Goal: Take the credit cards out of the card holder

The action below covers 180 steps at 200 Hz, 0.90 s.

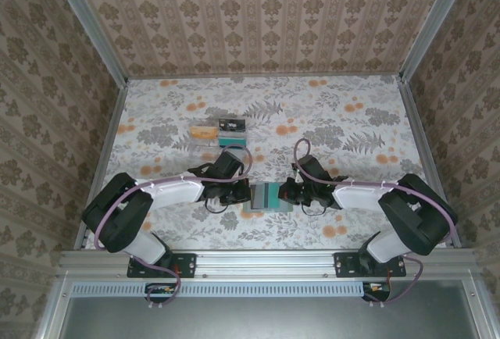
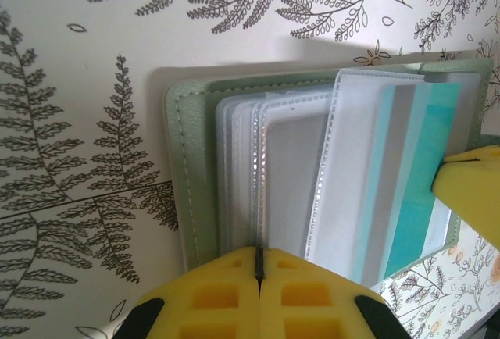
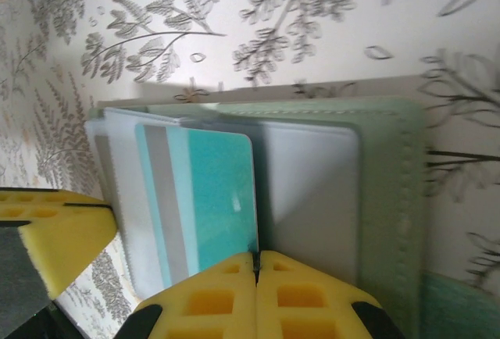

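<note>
Card holder (image 2: 183, 175) lies opened flat on the worktop (image 1: 351, 136), low in the top view's centre, between your two arms. Sage-green cover underneath, stitched edge showing.

Contents: a fan of clear sleeves (image 2: 289, 175) stacked on the cover, the ones nearest the spine looking empty. One teal card (image 3: 215, 198) with a grey band sits near the middle of the opened holder, partly overlapped by a frosted sleeve. You can see from both wrist views that its teal end stands out of its pocket.

Your left claw (image 2: 258, 257): pads pressed together at the bottom of the left wrist view, pinching the edge of a clear sleeve of the holder.

Your right claw (image 3: 255, 265): pads pressed together at the bottom of the right wrist view, apparently nipping the lower corner of the teal card.

Outward: a yellow-orange card (image 1: 203, 131) lies in a clear, sectioned tray on the worktop, up and left of the holder in the top view, with a small dark rectangle (image 1: 231, 126) just beside it on the right. Both are well apart from the holder.
</note>
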### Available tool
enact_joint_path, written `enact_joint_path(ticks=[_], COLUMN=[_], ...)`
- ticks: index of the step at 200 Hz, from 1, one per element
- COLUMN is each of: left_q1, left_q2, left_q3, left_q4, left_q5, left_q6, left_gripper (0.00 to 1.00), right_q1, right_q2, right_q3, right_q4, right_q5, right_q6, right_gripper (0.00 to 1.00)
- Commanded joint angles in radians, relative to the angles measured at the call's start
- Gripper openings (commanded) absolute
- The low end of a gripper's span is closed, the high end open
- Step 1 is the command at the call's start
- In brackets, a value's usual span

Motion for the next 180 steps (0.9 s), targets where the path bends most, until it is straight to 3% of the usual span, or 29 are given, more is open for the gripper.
enact_joint_path(ticks=[1,71,81,96,115,146,165,180], left_q1=[0.014,0.047,0.054,0.064,0.086,0.141,0.178,0.218], left_q2=[0.013,-0.068,-0.092,-0.134,-0.198,-0.287,-0.326,-0.339], left_q3=[-0.04,-0.037,-0.028,-0.008,0.016,0.016,0.007,-0.012], left_q4=[-0.124,-0.125,-0.122,-0.118,-0.1,-0.009,0.053,0.155], left_q5=[-0.054,-0.032,-0.02,-0.002,0.022,0.066,0.096,0.189], left_q6=[-0.006,0.005,0.007,0.008,-0.007,-0.057,-0.096,-0.137], left_gripper=[0.0,0.0,0.09,0.35,0.48,0.57,0.56,0.55], right_q1=[-0.025,-0.073,-0.076,-0.078,-0.082,-0.084,-0.084,-0.086], right_q2=[-0.034,-0.243,-0.27,-0.308,-0.357,-0.403,-0.401,-0.386], right_q3=[-0.028,-0.052,-0.045,-0.03,-0.004,0.064,0.121,0.173], right_q4=[-0.096,-0.208,-0.227,-0.247,-0.263,-0.264,-0.261,-0.247], right_q5=[0.01,-0.01,-0.016,-0.03,-0.039,-0.065,-0.084,-0.105], right_q6=[-0.047,-0.092,-0.096,-0.101,-0.099,-0.096,-0.099,-0.1], right_gripper=[0.0,0.0,0.0,0.0,0.0,0.0,0.0,0.0])
